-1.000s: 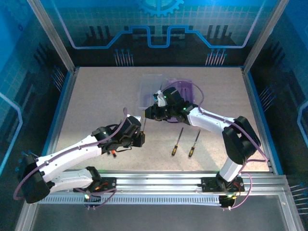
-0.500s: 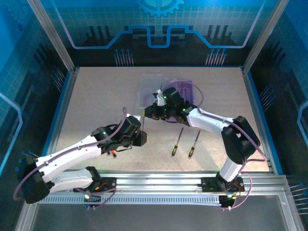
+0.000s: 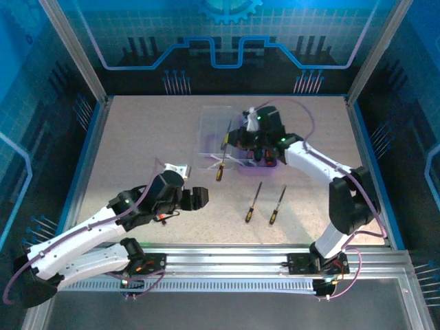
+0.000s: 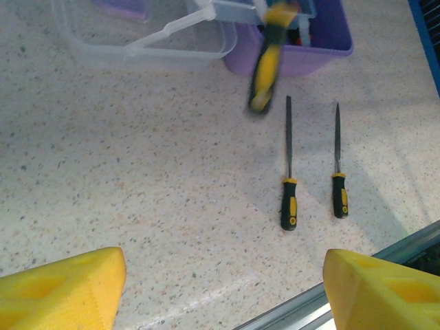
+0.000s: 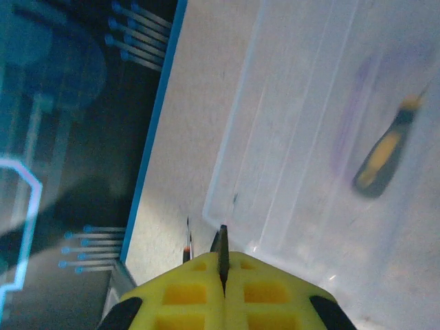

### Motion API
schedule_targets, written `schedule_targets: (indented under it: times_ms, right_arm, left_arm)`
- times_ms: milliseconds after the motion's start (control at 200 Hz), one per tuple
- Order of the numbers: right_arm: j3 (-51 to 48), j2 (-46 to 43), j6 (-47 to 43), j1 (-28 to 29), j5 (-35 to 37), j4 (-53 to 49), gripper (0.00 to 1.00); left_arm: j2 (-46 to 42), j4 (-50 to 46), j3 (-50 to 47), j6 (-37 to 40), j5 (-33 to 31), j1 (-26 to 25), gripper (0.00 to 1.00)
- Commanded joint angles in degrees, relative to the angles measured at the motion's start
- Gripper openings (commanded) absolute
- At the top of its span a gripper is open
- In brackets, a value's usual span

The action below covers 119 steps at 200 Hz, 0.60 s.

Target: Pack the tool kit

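Found a screwdriver (image 3: pixel 220 170) pinched by its thin dark shaft between the pressed-together yellow pads of the right gripper (image 5: pixel 222 260), rounded yellow-black handle slanting down past the clear lid (image 3: pixel 210 130). Saw the translucent purple case (image 4: pixel 323 51) lying open mid-table. Found the left gripper (image 3: pixel 196 198) spread wide, foam wedges far apart above the speckled table (image 3: pixel 137 151). Noted two slim spares (image 4: pixel 289 199) lying parallel near the case.

Speckled beige table (image 3: pixel 137 137), blue-lit patterned walls (image 3: pixel 289 34)
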Motion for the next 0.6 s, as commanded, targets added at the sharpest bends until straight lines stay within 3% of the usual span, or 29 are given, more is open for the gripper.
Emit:
schedule_targets:
  times_ms: [0, 265, 590]
  right_arm:
    - [4.14, -3.66, -4.88, -3.68, 0.31, -4.35, 0.07]
    - [13.62, 4.52, -8.63, -11.67, 1.41, -9.12, 0.07]
    - [24.92, 18.39, -8.1, -12.74, -0.86, -11.32, 0.07]
  left_arm:
    - [-1.5, -0.1, -2.74, -2.49, -1.5, -0.37, 0.78]
    - [0.12, 2.2, -4.46, -3.17, -1.41, -0.38, 0.79]
    - [2.45, 3.18, -5.21, -3.43, -1.08, -0.37, 0.8]
